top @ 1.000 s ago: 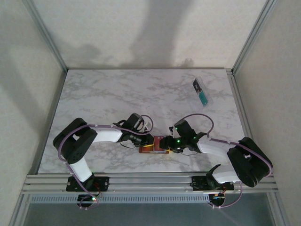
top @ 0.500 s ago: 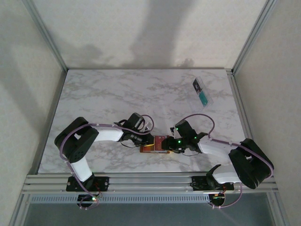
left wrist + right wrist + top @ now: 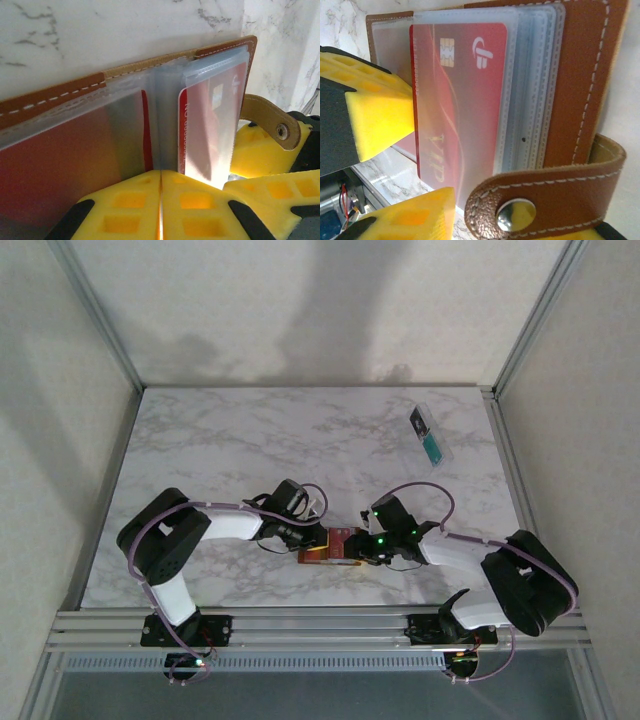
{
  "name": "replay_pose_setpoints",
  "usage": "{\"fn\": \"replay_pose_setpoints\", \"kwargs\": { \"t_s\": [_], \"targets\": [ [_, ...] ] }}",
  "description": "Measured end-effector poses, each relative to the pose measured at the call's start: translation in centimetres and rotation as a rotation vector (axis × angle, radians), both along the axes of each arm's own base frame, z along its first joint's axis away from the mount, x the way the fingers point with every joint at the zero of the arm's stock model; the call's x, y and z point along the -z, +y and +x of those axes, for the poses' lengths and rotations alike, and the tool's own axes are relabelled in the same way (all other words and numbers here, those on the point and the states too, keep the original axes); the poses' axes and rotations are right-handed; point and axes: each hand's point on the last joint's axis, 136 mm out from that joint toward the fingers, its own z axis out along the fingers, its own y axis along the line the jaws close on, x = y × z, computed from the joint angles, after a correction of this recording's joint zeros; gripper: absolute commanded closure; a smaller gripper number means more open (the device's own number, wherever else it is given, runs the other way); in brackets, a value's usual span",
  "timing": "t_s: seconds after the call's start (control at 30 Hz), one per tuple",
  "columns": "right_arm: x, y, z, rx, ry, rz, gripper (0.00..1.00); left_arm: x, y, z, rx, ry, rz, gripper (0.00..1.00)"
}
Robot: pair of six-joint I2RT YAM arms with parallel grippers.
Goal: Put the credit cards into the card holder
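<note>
The tan-brown card holder (image 3: 336, 548) lies open near the table's front edge, between both grippers. A red credit card (image 3: 460, 100) sits inside one of its clear pockets and also appears in the left wrist view (image 3: 210, 125). My left gripper (image 3: 160, 200) is shut on a thin clear pocket leaf of the card holder (image 3: 50, 97). Seen from above, the left gripper (image 3: 320, 537) is at the card holder's left end. My right gripper (image 3: 495, 225) stands open, its fingers (image 3: 405, 217) either side of the pocket's lower edge and the snap tab (image 3: 545, 195).
A clear oblong tray (image 3: 440, 456) at the back right holds a teal card (image 3: 432, 448) and another card (image 3: 418, 422). Metal frame rails (image 3: 300, 625) run along the table's front edge, under both arm bases.
My right gripper's jaws have narrowed around the card holder's right end and eased slightly right, uncovering more of the red card. The left gripper has stayed shut in place.
</note>
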Motion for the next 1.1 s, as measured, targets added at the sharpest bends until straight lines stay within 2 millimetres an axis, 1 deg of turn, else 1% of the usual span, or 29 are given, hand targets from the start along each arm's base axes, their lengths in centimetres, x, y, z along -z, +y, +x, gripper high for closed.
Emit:
{"fn": "replay_pose_setpoints", "kwargs": {
  "t_s": [0.17, 0.37, 0.53, 0.63, 0.87, 1.1],
  "targets": [
    [0.0, 0.0, 0.0, -0.005, -0.005, -0.001, 0.73, 0.0, 0.0, 0.0, 0.0, 0.0, 0.0, 0.91],
    [-0.4, -0.1, 0.0, -0.01, -0.019, 0.002, 0.71, 0.0, 0.0, 0.0, 0.0, 0.0, 0.0, 0.91],
    [-0.6, -0.2, -0.2, -0.021, -0.028, 0.001, 0.74, 0.0, 0.0, 0.0, 0.0, 0.0, 0.0, 0.91],
    [-0.8, -0.1, -0.1, -0.028, -0.033, 0.004, 0.74, 0.0, 0.0, 0.0, 0.0, -0.001, 0.0, 0.91],
    [-1.5, 0.6, -0.1, -0.049, -0.037, 0.04, 0.74, -0.1, 0.4, 0.2, -0.015, -0.01, 0.021, 0.91],
    [-3.0, 1.9, 0.4, -0.091, -0.065, 0.102, 0.76, -1.6, 0.7, 0.7, -0.044, -0.036, 0.015, 0.89]
  ]
}}
